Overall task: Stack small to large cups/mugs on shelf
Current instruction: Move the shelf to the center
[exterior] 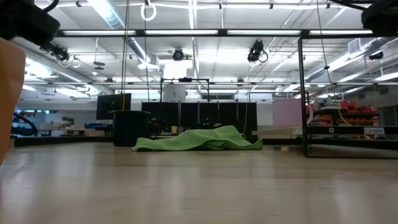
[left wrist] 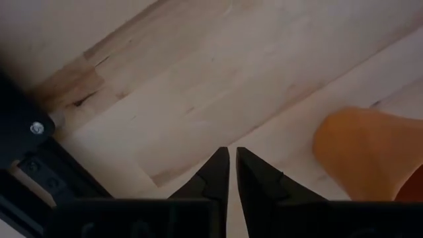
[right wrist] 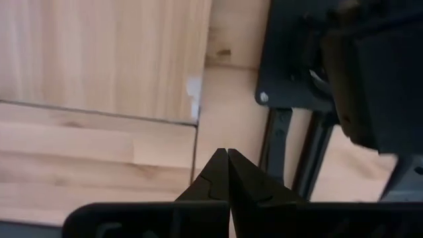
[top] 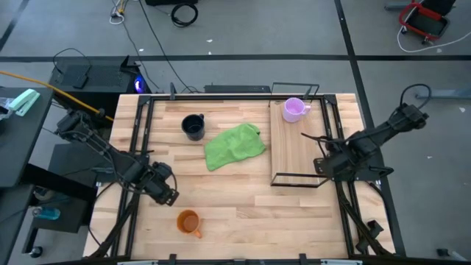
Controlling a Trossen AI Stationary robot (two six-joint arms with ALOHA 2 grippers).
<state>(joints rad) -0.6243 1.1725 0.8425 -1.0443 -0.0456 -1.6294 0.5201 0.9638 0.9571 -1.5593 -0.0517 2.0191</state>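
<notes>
The orange mug [top: 189,222] is seen just beside the left tool [top: 168,195], nearly closed and empty; the right tool [top: 321,166], closed, is by the shelf [top: 294,151].

The left gripper [top: 166,193] hangs low at about 7 o'clock on the desk [top: 294,213], its fingers [left wrist: 215,173] almost together with a thin gap and nothing between them. The right gripper [top: 321,166] moves at 3 o'clock, fingers [right wrist: 213,173] pressed tight.
</notes>
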